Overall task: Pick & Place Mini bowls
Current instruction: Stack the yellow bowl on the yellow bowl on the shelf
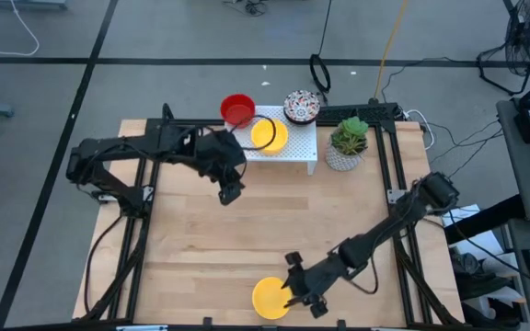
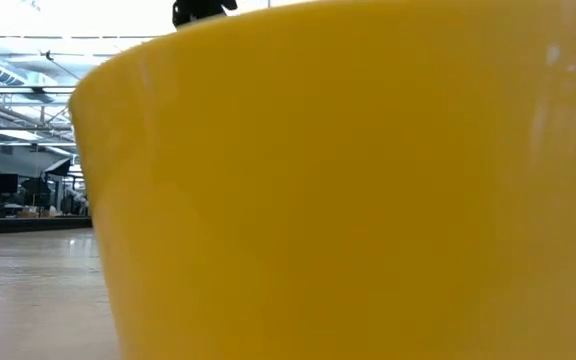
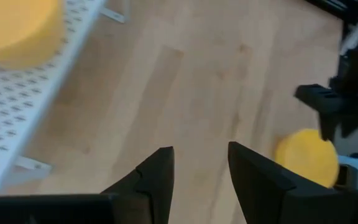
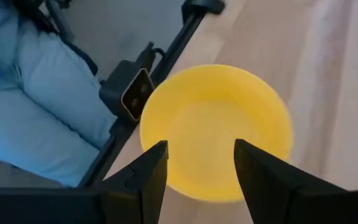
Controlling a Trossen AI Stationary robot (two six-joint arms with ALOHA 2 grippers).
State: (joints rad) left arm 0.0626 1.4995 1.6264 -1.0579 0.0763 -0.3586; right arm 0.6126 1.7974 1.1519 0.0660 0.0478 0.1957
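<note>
Yellow bowl (image 1: 270,299) upright, near table edge

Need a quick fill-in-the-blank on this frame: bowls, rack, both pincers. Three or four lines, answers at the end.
1. The bowl under the right pincer at the table's near edge is ____ in colour.
2. On the white rack sit a yellow bowl, a patterned bowl and a ____ bowl.
3. The left pincer hangs over bare wood, holding ____.
4. Beside the rack stands a white pot with a green ____.

Answers: yellow; red; nothing; plant
</note>
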